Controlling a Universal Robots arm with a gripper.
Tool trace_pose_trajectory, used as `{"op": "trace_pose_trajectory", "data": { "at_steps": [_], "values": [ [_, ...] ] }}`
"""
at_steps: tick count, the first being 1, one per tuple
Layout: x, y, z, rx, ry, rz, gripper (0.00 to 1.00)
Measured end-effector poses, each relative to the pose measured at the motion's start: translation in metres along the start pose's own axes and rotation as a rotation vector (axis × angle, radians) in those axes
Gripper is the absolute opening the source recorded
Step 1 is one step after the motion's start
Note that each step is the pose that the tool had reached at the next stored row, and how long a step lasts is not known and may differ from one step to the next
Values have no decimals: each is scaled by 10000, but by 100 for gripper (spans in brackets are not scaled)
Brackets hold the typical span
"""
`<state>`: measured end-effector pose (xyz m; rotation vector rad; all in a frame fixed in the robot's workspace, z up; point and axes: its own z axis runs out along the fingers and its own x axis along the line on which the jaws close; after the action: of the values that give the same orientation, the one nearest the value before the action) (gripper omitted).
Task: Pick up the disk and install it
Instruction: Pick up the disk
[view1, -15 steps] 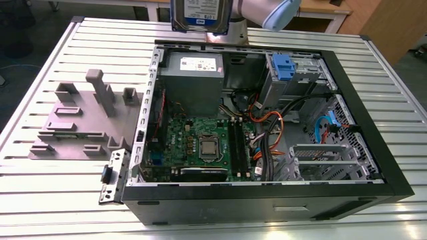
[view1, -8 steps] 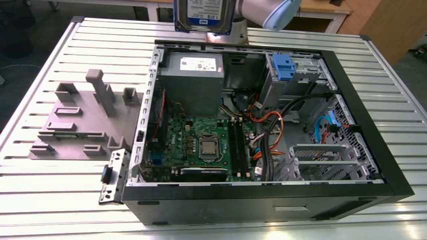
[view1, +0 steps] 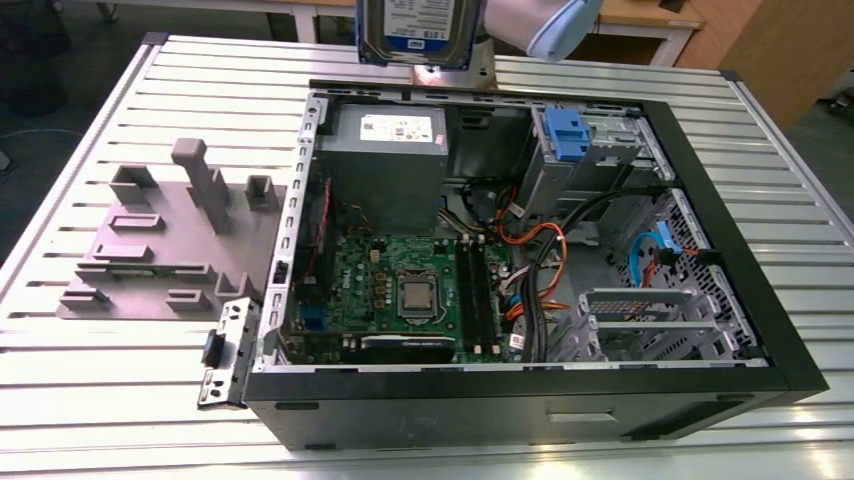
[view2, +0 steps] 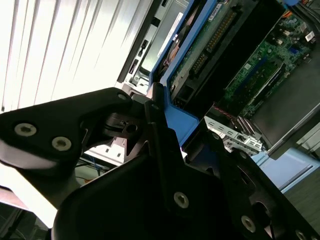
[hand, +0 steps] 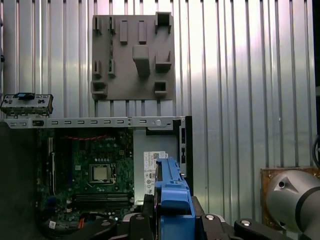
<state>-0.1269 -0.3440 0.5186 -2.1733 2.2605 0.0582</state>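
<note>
- The gripper was clamped shut on the disk. Its black fingers pressed the blue frame from both sides, and the frame filled the gap between them.
- In the second wrist view the disk ran out edge-on beyond the fingers, with its dark body edged by the blue frame.
- In the exterior view the disk hung upright in the air with its label facing the camera, clear of everything beneath it. The grey arm was just beside it.
- Below the fingers lay the open computer case. Its power supply was nearest under the disk, and the motherboard lay further along.
- A blue bracket sat on the metal drive bay inside the case, below the fingers and off toward the exterior view's right.
- A grey stepped fixture lay on the slatted metal table outside the case, well apart from the fingers.
</note>
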Motion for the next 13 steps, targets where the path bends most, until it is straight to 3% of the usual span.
{"op": "trace_pose_trajectory", "data": {
  "at_steps": [8, 13],
  "values": [
    [-3, -65, -1, 1, 0, 0, 37],
    [35, -68, 0, 2, 17, 1, 37]
  ]
}}
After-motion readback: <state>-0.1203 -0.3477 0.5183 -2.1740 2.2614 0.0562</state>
